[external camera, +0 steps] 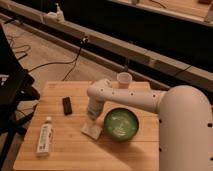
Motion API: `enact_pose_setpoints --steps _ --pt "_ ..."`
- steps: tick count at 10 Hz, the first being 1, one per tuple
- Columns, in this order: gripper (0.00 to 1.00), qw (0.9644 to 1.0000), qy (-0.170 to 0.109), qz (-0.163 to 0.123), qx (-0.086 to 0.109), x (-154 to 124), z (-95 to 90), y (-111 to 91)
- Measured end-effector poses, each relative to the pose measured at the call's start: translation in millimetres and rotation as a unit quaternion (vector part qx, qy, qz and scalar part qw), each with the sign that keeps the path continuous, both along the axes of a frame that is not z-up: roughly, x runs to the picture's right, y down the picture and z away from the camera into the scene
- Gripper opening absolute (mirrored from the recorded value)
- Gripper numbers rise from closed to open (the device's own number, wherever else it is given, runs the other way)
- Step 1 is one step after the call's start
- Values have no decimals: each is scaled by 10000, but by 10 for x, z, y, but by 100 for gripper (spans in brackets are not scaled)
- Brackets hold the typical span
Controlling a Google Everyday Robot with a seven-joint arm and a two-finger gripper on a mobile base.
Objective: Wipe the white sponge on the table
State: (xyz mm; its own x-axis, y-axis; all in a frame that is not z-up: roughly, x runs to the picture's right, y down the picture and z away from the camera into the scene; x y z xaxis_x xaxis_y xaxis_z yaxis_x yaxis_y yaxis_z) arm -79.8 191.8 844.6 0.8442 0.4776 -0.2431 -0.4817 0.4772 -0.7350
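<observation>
Light-wood planks, glued side by side, make up the square surface that I view from above and at an angle. The white sponge lies flat on it, near the middle and a little toward the front edge, just beside the left rim of a green dish; I cannot tell whether sponge and dish touch. The robot's white arm reaches in from the right side, bends at a rounded joint above the middle of the surface and turns downward. The tool sits at the end of that downward section, directly over the sponge and apparently in contact with its upper face. The tool is shut, but I cannot tell from this view whether it is clamped on the sponge. A small black object lies to the left of the tool, apart from it. A white bottle with a label lies on its side near the front left corner, well apart from the sponge. A white paper cup stands upright at the far edge, behind the arm. Dark cables run across the floor beyond the surface.
</observation>
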Motion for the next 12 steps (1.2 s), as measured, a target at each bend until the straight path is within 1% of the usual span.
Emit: enact_pose_setpoints --steps 1,2,3,4,5,6,7,8,9,10,12 --pt "0 9999 -90 -74 102 -141 67 -103" --pt "0 9996 -185 -105 172 -270 95 -166" --pt "0 9991 -339 -91 246 -464 100 -233" --pt "0 9980 -567 -8 287 -723 48 -269" --pt "0 9971 -709 59 282 -862 -20 -260" --pt "0 9958 -874 124 254 -997 -132 -222" --pt "0 9942 -1043 178 180 -1093 -283 -131" --pt "0 9933 -1128 220 101 -1122 -384 -53" --pt "0 9933 -1127 270 -25 -1084 -462 56" --pt "0 9939 -1035 333 -208 -951 -540 216" --pt "0 9959 -660 356 -506 -560 -546 479"
